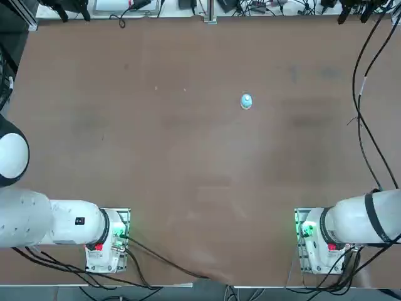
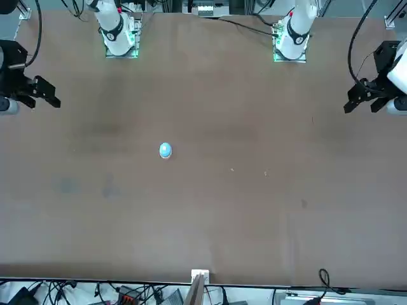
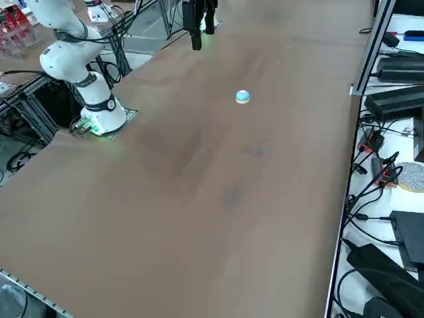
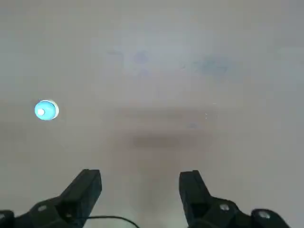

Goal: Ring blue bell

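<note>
The blue bell (image 1: 246,101) is a tiny light-blue dome with a pale button, standing alone on the brown table, right of centre towards the far side. It also shows in the front view (image 2: 165,150), the side view (image 3: 242,97) and the wrist view (image 4: 46,110). My right gripper (image 4: 141,187) is open, with bare table between its black fingers (image 4: 88,187). It hangs high above the table, well away from the bell and off to one side of it. In the front view my right gripper (image 2: 49,94) is out by the table's edge on my right.
The right arm's base (image 1: 316,241) is bolted at the near edge of the table (image 1: 188,175). Black cables (image 1: 366,113) trail over the table's right side. Power bricks and cables (image 3: 391,99) lie along the shelf beyond the far edge.
</note>
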Motion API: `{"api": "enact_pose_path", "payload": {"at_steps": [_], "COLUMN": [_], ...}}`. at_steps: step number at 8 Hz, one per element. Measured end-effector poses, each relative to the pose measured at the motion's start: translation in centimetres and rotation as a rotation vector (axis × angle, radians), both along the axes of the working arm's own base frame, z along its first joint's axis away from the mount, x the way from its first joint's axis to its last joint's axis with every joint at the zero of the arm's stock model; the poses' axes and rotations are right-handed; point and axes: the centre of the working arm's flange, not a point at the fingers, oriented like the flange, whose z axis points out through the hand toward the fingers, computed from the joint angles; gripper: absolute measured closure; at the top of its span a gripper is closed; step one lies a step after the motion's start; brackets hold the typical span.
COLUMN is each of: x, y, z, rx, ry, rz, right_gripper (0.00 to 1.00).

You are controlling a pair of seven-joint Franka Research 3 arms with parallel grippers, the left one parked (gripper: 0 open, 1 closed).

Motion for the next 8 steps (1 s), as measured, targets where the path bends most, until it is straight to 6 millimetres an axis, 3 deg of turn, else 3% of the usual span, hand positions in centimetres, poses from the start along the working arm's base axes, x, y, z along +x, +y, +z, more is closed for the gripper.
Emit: {"api": "enact_pose_path", "payload": {"at_steps": [5,7,8], "x": [0.3,1.0,1.3], "y": [-0.1,-0.1,-0.1], "z": [-0.8,-2.3,-2.9], "rx": [0.0,0.0,0.0], "ry": [0.015,0.042,0.052], "rz": [-0.004,-0.003,-0.003], "right_gripper": [0.01,0.05,0.15]}}
